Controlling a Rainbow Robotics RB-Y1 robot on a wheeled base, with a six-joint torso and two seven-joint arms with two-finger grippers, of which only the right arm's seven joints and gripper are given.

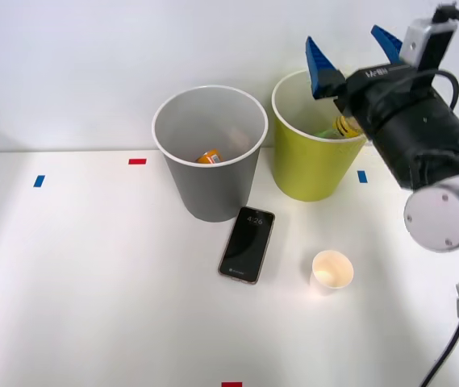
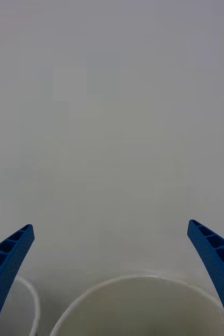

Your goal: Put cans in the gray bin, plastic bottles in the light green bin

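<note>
**Right gripper spread wide above the light green bin**

Biggest first: the white table [image 1: 92, 282], then the right gripper [image 1: 352, 50] up over the light green bin [image 1: 314, 173], fingers [image 2: 7, 262] apart with nothing in them. The gray bin [image 1: 213, 193] stands just beside it with the orange can [image 1: 209, 157] inside. Something yellow and green peeks out of the green bin, likely the bottles [image 1: 335, 129]. A black phone [image 1: 246, 244] and paper cup [image 1: 331, 272] sit in front.

Two bins are standing on the table: one gray bin [image 1: 210, 153] and one light green bin [image 1: 316, 141]. One orange can [image 1: 209, 157] is lying in the gray one, and one yellow-labelled bottle [image 1: 343, 126] is showing in the green one. One black smartphone [image 1: 247, 244], one white paper cup [image 1: 331, 271], and five tape marks are sitting on the table: two blue, three red.
</note>
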